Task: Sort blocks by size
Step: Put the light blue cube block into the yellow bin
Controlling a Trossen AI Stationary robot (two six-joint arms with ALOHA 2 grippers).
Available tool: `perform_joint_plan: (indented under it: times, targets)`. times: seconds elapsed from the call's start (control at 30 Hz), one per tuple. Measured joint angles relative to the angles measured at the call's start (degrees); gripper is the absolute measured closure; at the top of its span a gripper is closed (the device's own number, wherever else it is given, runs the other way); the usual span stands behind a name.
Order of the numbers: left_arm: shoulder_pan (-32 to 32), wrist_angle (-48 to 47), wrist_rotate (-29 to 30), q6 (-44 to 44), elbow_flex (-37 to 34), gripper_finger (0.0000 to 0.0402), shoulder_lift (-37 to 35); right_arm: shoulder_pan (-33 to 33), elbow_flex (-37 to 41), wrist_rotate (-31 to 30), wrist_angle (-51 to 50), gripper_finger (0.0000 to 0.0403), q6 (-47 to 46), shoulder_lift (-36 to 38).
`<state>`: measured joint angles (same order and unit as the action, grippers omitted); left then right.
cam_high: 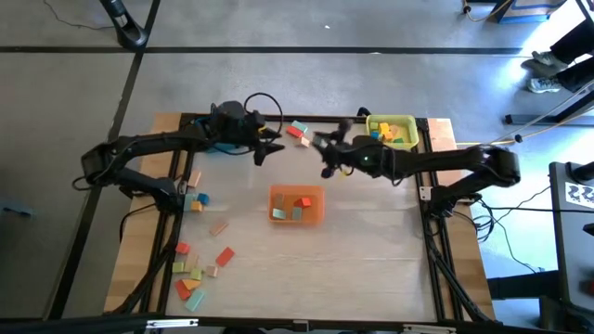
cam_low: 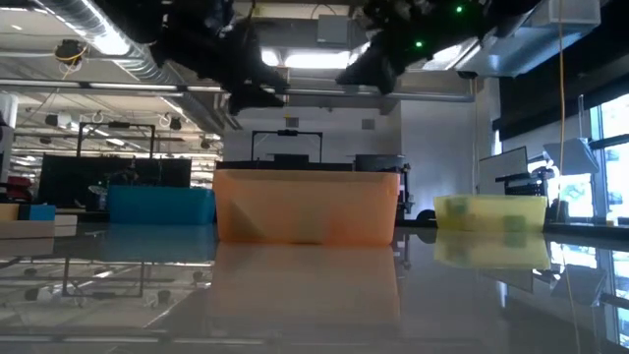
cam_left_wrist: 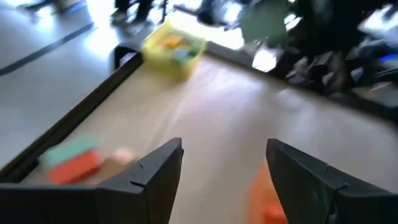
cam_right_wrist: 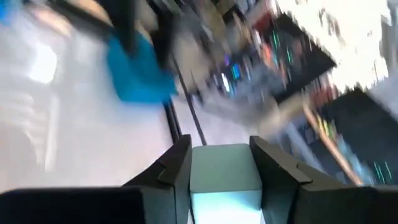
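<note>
My right gripper (cam_high: 325,153) is raised over the table's far middle, shut on a pale blue block (cam_right_wrist: 224,177). My left gripper (cam_high: 271,146) is open and empty, raised just left of it; its fingers (cam_left_wrist: 158,171) stand wide apart above bare table. A red and a green block (cam_left_wrist: 71,160) with a tan one lie by the far edge (cam_high: 297,132). More blocks lie at the left (cam_high: 193,199) and in a near-left cluster (cam_high: 197,275). In the low view both grippers show at the top, the left (cam_low: 257,93) and the right (cam_low: 371,67). My right gripper pinches the pale blue block by two opposite sides (cam_right_wrist: 198,180) between its two fingers. The block is lifted clear of the table. How far back between the fingers it reaches does not show.
An orange tray (cam_high: 319,206) with a few blocks stands mid-table. A yellow tray (cam_high: 408,122) with blocks stands at the far right. A blue tray (cam_low: 162,204) stands at the far left, partly under my left arm. A black frame rail (cam_high: 422,158) runs round the table.
</note>
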<state>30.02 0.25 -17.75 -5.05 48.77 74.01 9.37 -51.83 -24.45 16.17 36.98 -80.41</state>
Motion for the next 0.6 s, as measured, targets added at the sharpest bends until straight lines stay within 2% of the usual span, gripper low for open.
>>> perform_joint_plan:
  times: [0.13,0.27,0.43,0.6]
  targets:
    - [0.83,-4.33,5.66,2.56,-1.17,0.0182,-0.04,4.31,0.0,-6.74,-13.15,0.027,-7.66,4.3]
    - [0.81,-4.05,8.07,2.68,-3.72,0.0181,-0.04,11.07,0.0,-8.54,-26.03,0.027,-17.56,7.26]
    - [0.57,-1.29,8.16,1.25,-6.34,0.018,-0.02,21.86,0.02,-5.04,-39.16,0.0269,-28.74,7.4]
    - [-0.28,-0.06,8.23,1.96,-7.21,0.018,0.0,32.68,0.04,1.12,-46.39,0.0269,-35.49,6.13]
